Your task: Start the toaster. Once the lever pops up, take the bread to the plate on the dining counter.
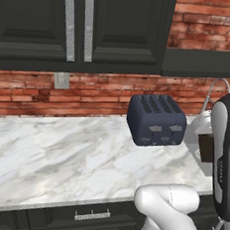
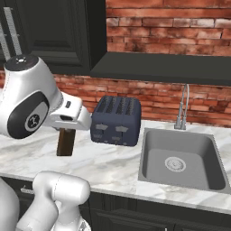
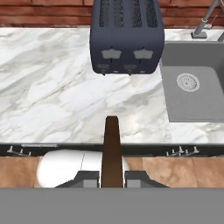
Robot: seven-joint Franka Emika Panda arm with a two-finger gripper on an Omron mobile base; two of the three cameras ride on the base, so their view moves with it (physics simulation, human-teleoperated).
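**The hand pinching the bread in front of the toaster.**

In the left base view we see the toaster (image 1: 157,120) standing on the marble worktop (image 1: 58,156) against the brick wall (image 1: 49,93), with the arm at the right edge and a dark-brown edge of the bread (image 1: 205,147) beside it. In the right base view we find the bread (image 2: 66,141) upright below the hand, above the worktop and left of the toaster (image 2: 116,120); the sink (image 2: 180,160) and faucet (image 2: 182,110) lie to the right. In the hand view we see the hand (image 3: 112,178) pressed on the bread (image 3: 112,148), held edge-on between the fingertips (image 3: 89,178), with the toaster (image 3: 127,37) ahead, apart from it.
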